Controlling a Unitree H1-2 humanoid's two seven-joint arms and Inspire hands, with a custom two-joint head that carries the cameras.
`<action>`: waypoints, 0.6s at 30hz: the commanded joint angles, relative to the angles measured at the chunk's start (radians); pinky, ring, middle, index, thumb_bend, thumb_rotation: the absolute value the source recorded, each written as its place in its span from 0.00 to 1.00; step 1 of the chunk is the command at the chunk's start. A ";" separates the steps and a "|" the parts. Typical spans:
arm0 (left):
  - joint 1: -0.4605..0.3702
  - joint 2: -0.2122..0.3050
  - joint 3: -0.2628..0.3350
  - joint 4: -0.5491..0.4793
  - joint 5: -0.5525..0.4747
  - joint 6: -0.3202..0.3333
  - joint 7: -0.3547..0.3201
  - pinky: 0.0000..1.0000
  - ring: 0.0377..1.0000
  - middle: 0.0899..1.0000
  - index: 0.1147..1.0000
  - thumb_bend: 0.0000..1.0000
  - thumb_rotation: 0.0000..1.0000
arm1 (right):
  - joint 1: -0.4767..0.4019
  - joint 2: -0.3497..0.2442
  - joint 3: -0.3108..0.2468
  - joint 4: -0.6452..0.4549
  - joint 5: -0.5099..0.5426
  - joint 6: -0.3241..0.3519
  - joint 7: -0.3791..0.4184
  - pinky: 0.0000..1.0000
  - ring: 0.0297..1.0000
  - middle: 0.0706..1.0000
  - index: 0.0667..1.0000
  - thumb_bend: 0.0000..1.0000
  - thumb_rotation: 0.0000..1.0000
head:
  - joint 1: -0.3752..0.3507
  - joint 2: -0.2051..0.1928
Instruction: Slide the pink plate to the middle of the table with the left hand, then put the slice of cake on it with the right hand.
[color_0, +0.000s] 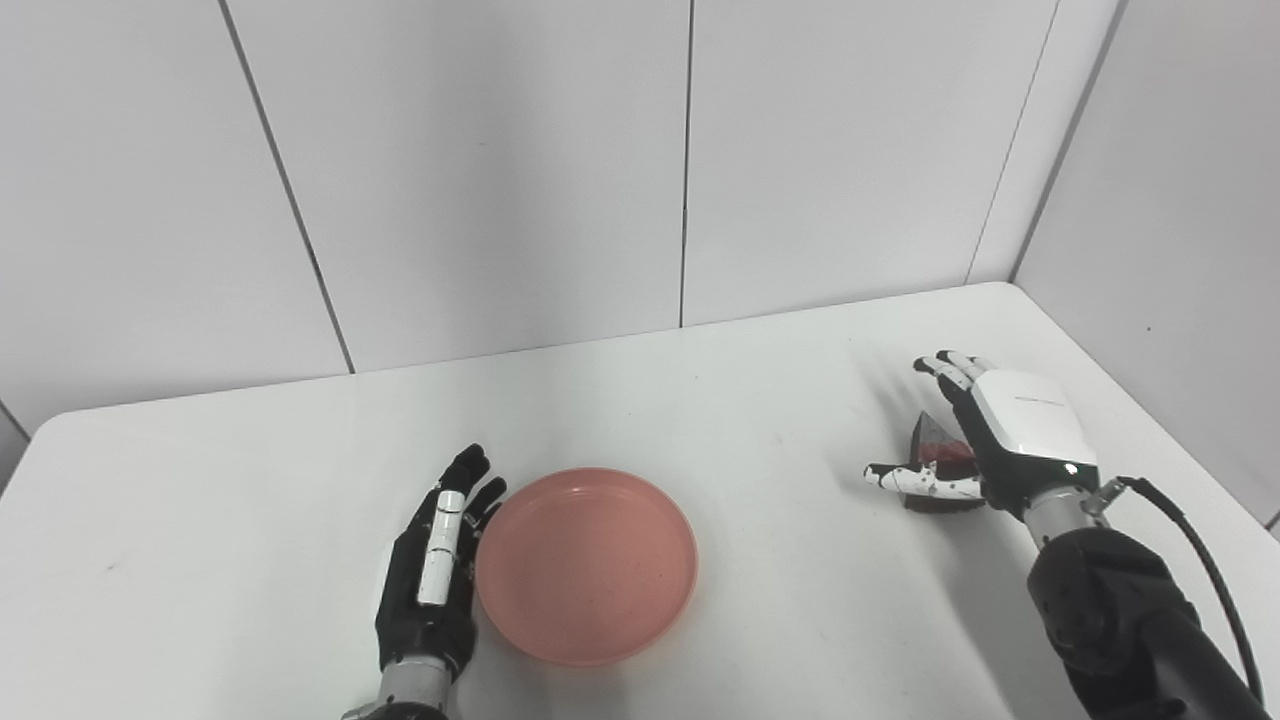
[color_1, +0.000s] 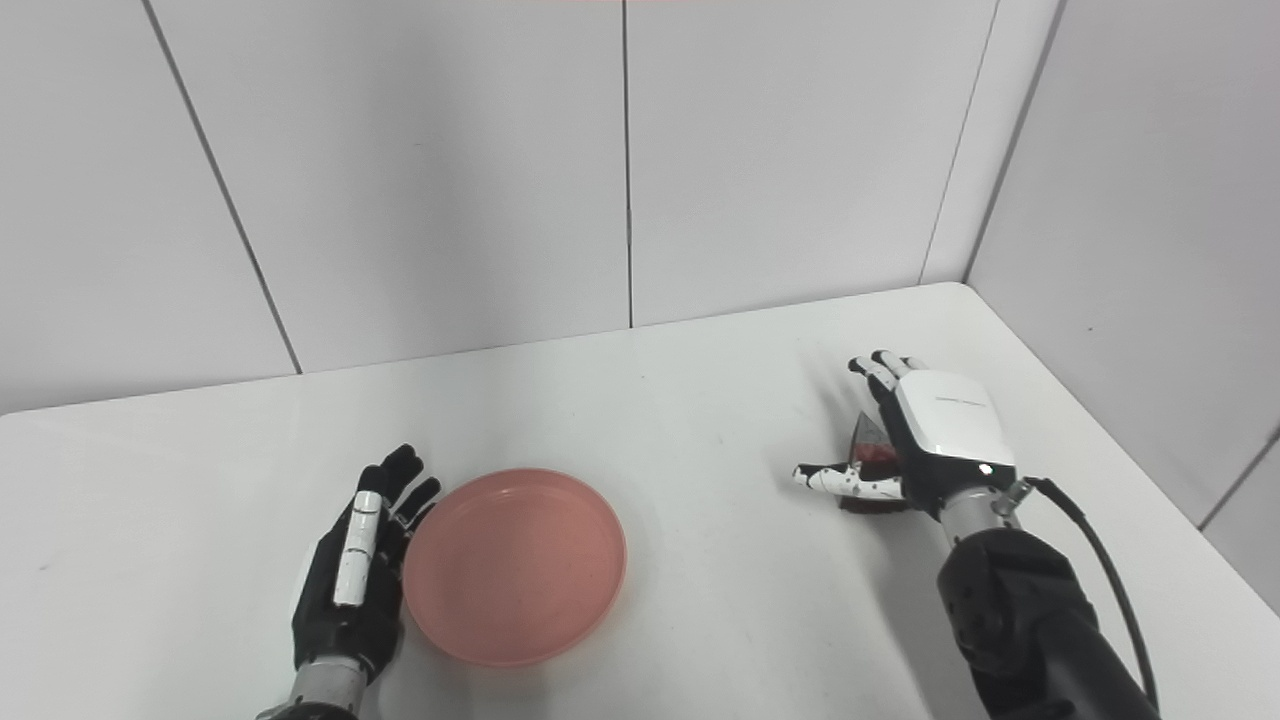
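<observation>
The pink plate (color_0: 586, 562) lies empty on the white table (color_0: 700, 420), a little left of the middle. My left hand (color_0: 436, 565) stands open and upright on the table, its fingers against the plate's left rim. The slice of cake (color_0: 937, 462), dark with a red top, stands at the right. My right hand (color_0: 985, 440) is over it, fingers spread above and thumb stretched out in front of it; the fingers are not closed on the cake. The hand hides most of the cake.
White wall panels stand behind the table and along its right side. The table's right edge runs close to my right arm (color_0: 1120, 620). Nothing else lies on the table.
</observation>
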 joint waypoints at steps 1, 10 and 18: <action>0.011 -0.007 -0.003 0.005 -0.007 0.021 -0.003 0.89 0.86 0.89 0.76 0.79 0.70 | -0.029 -0.032 -0.002 -0.015 -0.018 0.001 -0.005 0.82 0.91 0.91 0.84 1.00 0.63 | 0.001 0.001; 0.008 -0.003 -0.003 0.002 -0.002 0.023 -0.004 0.87 0.86 0.89 0.76 0.78 0.70 | -0.034 -0.026 -0.010 0.045 0.019 0.027 0.023 0.77 0.90 0.91 0.85 1.00 0.60 | 0.001 0.001; 0.007 -0.005 0.000 -0.007 -0.005 0.036 0.000 0.88 0.86 0.88 0.76 0.77 0.69 | -0.021 -0.015 -0.021 0.101 0.073 0.012 -0.019 0.72 0.87 0.89 0.83 1.00 0.55 | 0.014 0.009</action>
